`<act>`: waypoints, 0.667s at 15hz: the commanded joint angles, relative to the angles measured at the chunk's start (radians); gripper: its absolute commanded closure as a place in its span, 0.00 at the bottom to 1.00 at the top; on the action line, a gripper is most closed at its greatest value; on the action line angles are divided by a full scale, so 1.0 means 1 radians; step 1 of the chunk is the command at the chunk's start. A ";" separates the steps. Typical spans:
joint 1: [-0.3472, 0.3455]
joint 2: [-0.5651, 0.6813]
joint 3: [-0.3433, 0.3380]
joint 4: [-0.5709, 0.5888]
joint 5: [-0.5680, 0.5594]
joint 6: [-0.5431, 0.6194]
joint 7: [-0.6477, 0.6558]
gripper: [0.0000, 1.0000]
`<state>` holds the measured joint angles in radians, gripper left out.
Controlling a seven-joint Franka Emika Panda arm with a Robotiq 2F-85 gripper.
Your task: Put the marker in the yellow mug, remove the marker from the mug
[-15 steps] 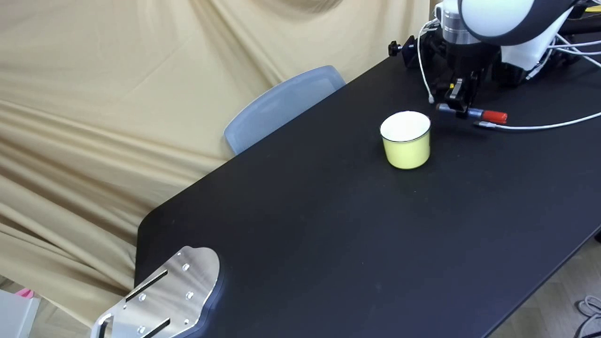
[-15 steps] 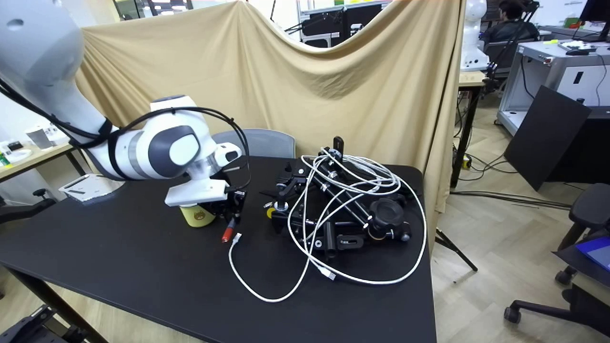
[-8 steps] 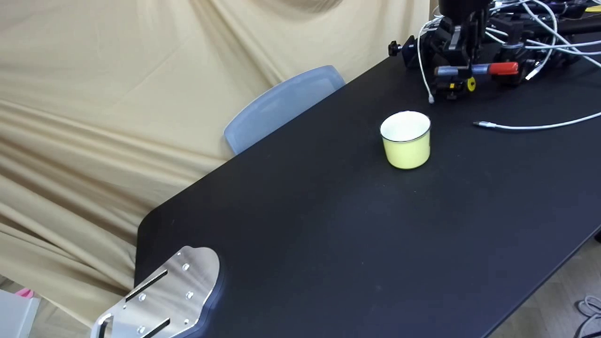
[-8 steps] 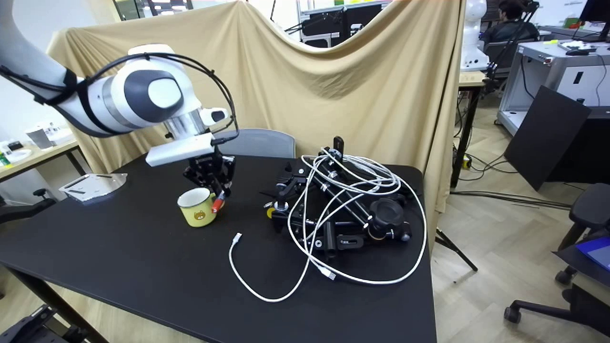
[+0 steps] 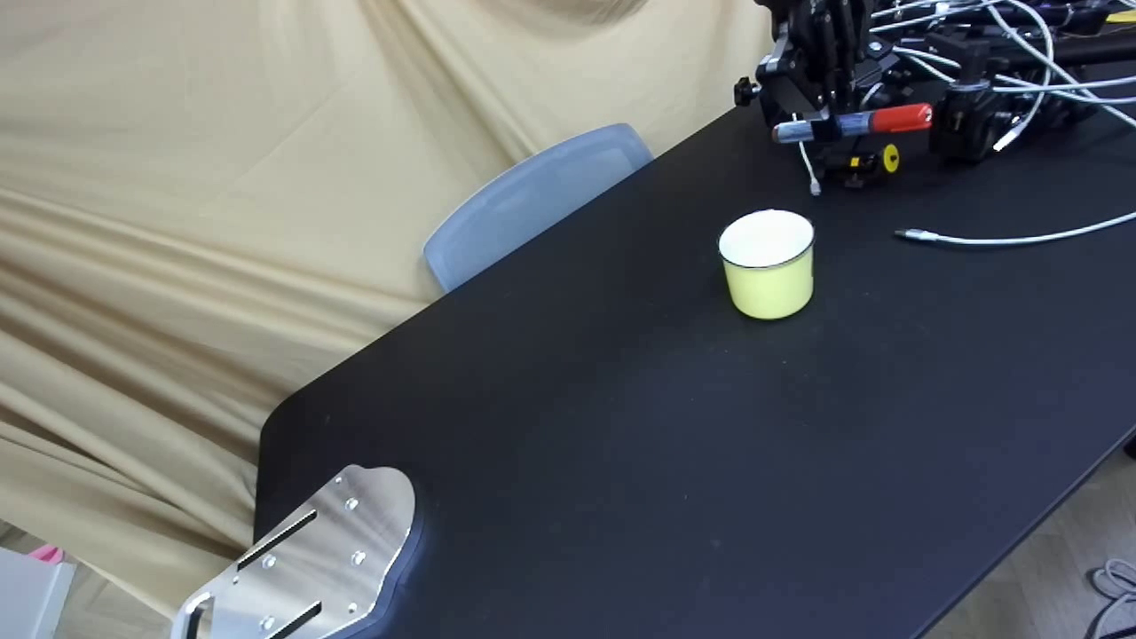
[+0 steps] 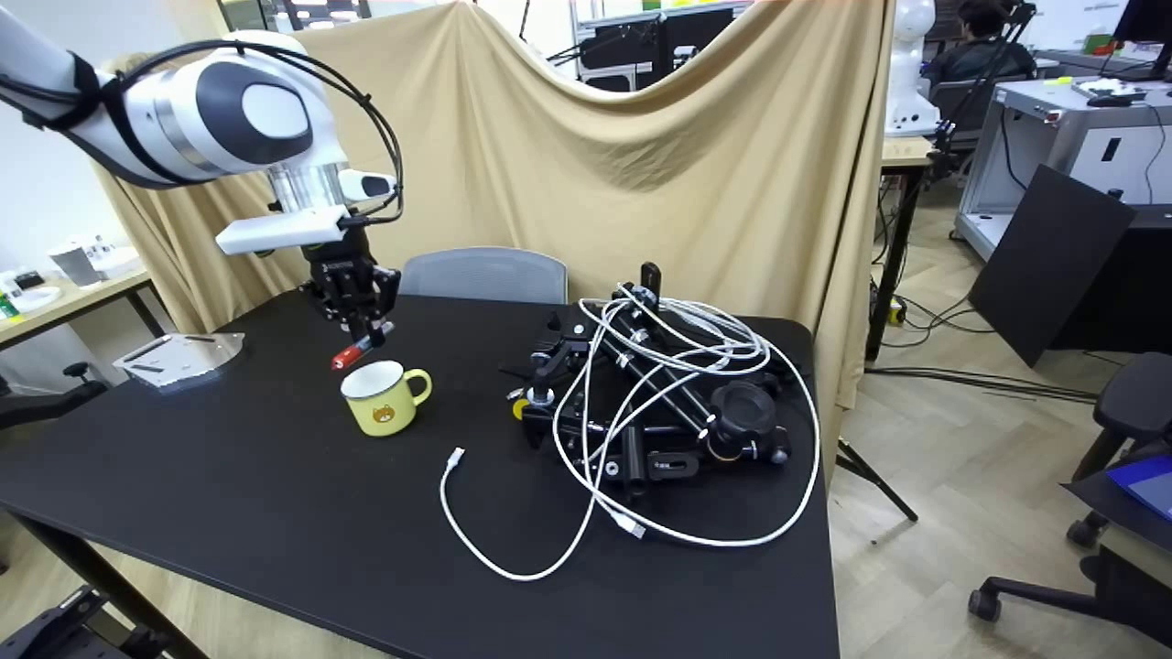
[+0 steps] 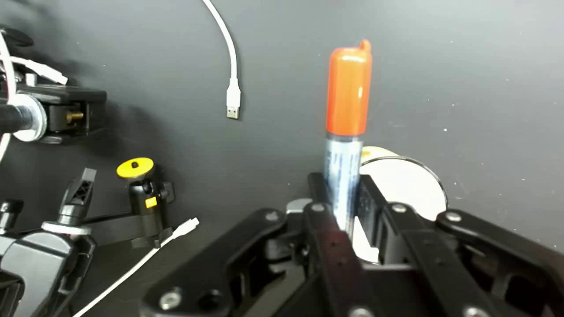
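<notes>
At the far right, in an exterior view, the gripper (image 5: pixel 827 130) hangs above the table (image 5: pixel 568 426), clenched on the marker (image 5: pixel 859 124), whose red end points right. The mug (image 5: pixel 769 286) stands upright, nearer and a little to the left, its white inside showing. A metal plate (image 5: pixel 328 555) lies at the near left; a chair (image 5: pixel 541 200) stands beyond the far edge, before a tan curtain (image 5: pixel 222 133).

In an exterior view, the arm (image 6: pixel 220 105) reaches in from the left, and the marker tilts, red end lower, near the mug but apart from it. The mug's handle (image 6: pixel 428 384) points right; a bear face (image 6: pixel 383 414) marks its near side. Black gear (image 6: pixel 746 409) and white cable (image 6: pixel 522 577) lie heaped at the right.

In the wrist view, the fingers (image 7: pixel 373 193) press the marker's blue body from both sides, its red end on the far side. The mug shows to the right, partly hidden behind the gripper and marker
</notes>
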<state>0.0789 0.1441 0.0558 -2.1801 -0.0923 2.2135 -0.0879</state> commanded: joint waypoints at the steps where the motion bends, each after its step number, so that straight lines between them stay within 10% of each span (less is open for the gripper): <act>1: -0.004 0.002 0.006 0.001 -0.001 0.002 0.000 0.79; 3: -0.007 0.004 0.004 -0.004 -0.002 0.005 -0.004 0.95; 10: 0.006 0.062 0.032 0.041 0.162 -0.125 0.022 0.95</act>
<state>0.0751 0.1700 0.0755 -2.1863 0.0492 2.1466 -0.1223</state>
